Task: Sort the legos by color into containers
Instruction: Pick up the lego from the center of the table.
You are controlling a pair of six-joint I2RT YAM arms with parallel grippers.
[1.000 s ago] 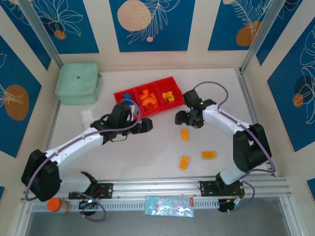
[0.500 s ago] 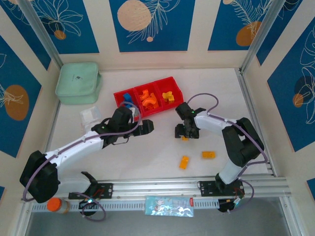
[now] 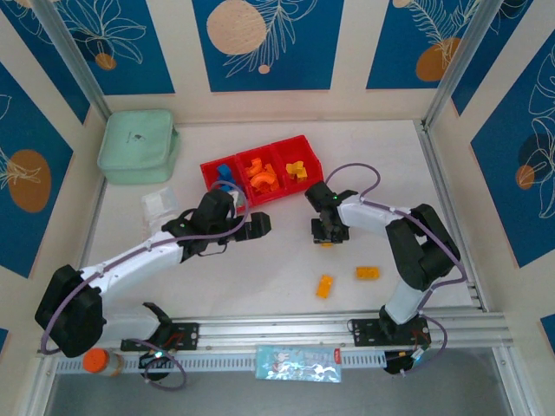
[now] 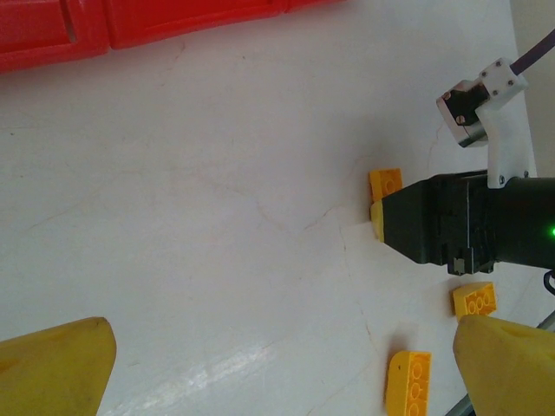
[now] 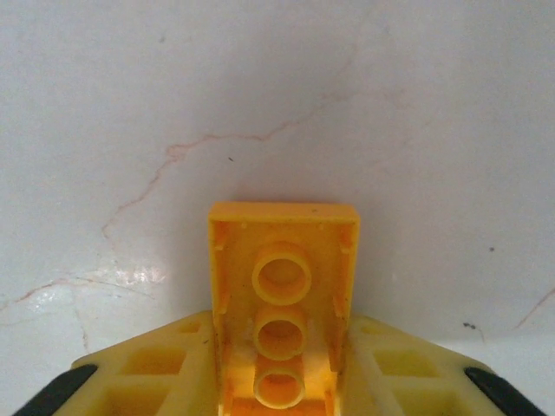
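Brick, yellow-orange point(image 5: 283, 295): hollow underside up, near end cut off at the frame edge, between the closing right gripper point(image 5: 283, 386) fingers point(image 5: 147, 373), resting on the white table point(image 5: 390, 104). Hairline reddish cracks in the table show at the right wrist. Overhead, that gripper hides most of it. Left gripper point(image 4: 282, 347): fingers spread wide, nothing between them. Red tray point(image 4: 173, 26) lies beyond their tips, two loose bricks point(image 4: 408, 381) beside one finger. Blue leaf-patterned walls point(image 3: 260, 43) surround the table.

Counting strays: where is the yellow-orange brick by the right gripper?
Top view, right of centre: the yellow-orange plastic brick lies on the white table between the right gripper's fingers.
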